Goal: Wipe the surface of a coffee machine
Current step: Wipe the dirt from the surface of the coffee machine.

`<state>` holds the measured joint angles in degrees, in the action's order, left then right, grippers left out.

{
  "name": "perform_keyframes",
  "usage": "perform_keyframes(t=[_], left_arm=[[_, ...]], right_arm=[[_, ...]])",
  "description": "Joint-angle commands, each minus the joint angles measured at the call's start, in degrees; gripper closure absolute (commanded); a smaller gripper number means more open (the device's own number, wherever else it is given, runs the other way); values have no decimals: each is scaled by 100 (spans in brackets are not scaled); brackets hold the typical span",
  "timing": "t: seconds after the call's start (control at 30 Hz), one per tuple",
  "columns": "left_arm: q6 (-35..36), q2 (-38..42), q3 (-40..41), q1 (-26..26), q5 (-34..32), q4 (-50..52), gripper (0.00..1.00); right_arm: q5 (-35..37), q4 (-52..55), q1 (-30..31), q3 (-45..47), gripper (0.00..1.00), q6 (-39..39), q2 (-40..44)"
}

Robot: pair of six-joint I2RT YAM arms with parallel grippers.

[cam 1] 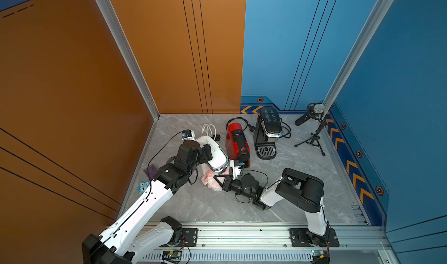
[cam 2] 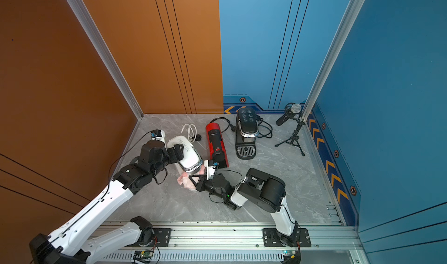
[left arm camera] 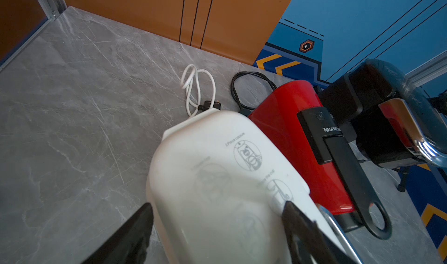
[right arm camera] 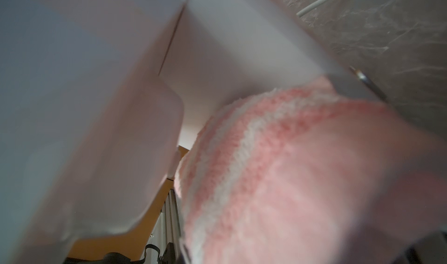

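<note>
A white coffee machine (cam 1: 217,157) (cam 2: 189,155) (left arm camera: 217,168) stands at the middle left of the grey marble table (cam 1: 302,178). My left gripper (cam 1: 209,152) (cam 2: 180,151) (left arm camera: 217,210) reaches over its top, jaws wide, one black finger (left arm camera: 139,229) at each flank of the white body. My right gripper (cam 1: 217,179) (cam 2: 192,178) is shut on a pink and white fluffy cloth (cam 1: 208,180) (cam 2: 184,181) (right arm camera: 278,178). It holds the cloth against the machine's front, under the overhanging head. The cloth hides the right fingertips in the right wrist view.
A red coffee machine (cam 1: 238,144) (left arm camera: 297,139) stands close beside the white one, a black one (cam 1: 268,134) further right. A microphone on a tripod (cam 1: 314,127) fills the back right corner. Coiled white cable (cam 1: 209,129) lies behind; a purple card (cam 1: 151,170) lies near the left wall.
</note>
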<state>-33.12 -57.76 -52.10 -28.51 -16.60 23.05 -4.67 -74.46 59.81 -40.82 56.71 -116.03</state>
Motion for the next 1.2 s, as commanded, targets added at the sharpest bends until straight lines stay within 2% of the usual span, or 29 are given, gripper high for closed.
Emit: perform_keyframes(t=[0.0,0.2,0.4,0.63,0.8,1.17], left_arm=[[151,-359,503,30,232,1563,16],[111,-351,574,34,263,1509,16],[95,-324,635,24,300,1512,16],[9,-289,752,-4,341,1454,17],[-13,-173,842,-13,355,1448,17],[6,-92,861,-1,393,1457,17]], right_arm=[[294,312,-42,-284,100,-255,-130],[571,500,-41,-549,100,-428,-244],[485,750,-13,-953,100,-430,-690],[338,474,123,-892,100,-160,-798],[412,518,-42,-764,100,-2,-574],[891,962,-374,-314,100,-265,235]])
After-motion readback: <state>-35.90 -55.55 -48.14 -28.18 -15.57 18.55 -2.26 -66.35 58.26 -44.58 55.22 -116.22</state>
